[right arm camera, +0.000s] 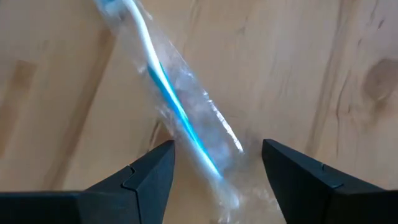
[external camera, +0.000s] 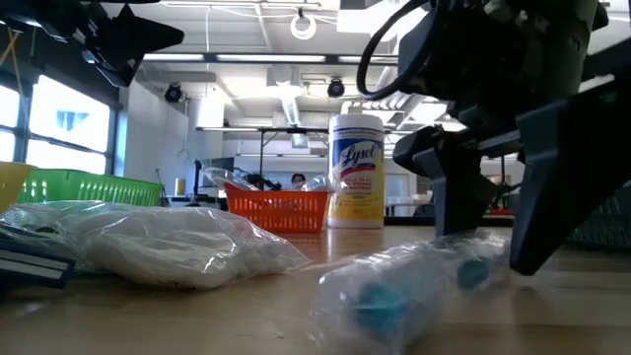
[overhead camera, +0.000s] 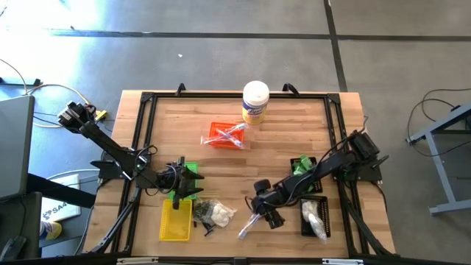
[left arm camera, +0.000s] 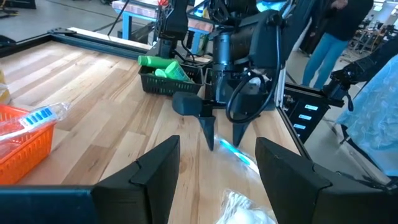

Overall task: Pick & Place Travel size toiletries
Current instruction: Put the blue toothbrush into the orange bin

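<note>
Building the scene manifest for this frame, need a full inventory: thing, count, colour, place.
wrapped toothbrush: one, white-blue in clear wrap, on the table front, between the right end effector's open fingers
cotton bag: one, white in clear bag, beside the yellow tray
Lysol canister: one, white with yellow label, table back
orange tray: one, holding wrapped toothbrushes, near the canister
yellow tray: one, front left
green tray: one, behind the yellow tray
black trays: two, right side; one with green tubes, one with white bags
people: at least two, beyond the table
left end effector: open, over the green tray
right end effector: open, down at the toothbrush
</note>
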You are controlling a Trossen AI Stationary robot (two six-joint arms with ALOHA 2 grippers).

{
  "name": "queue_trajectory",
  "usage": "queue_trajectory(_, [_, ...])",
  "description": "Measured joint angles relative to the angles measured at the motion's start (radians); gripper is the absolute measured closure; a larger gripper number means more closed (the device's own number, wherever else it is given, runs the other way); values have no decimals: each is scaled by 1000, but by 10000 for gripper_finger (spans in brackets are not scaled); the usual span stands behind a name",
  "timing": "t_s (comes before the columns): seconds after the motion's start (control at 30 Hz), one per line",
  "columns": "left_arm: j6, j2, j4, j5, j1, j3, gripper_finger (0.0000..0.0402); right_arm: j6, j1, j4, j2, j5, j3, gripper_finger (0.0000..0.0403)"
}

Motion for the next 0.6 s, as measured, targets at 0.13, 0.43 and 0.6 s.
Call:
queue_trajectory(0.13, [0,0,-1,0,0,0,195,1,7,6,21,5,2,168])
queue_trajectory(0.43, [0,0,-2,-7,0,0,195,-3,12,32,24,19,1,196])
queue_trajectory(0.6, [0,0,-9,-7,0,0,195,-2,11,36,24,21,1,249])
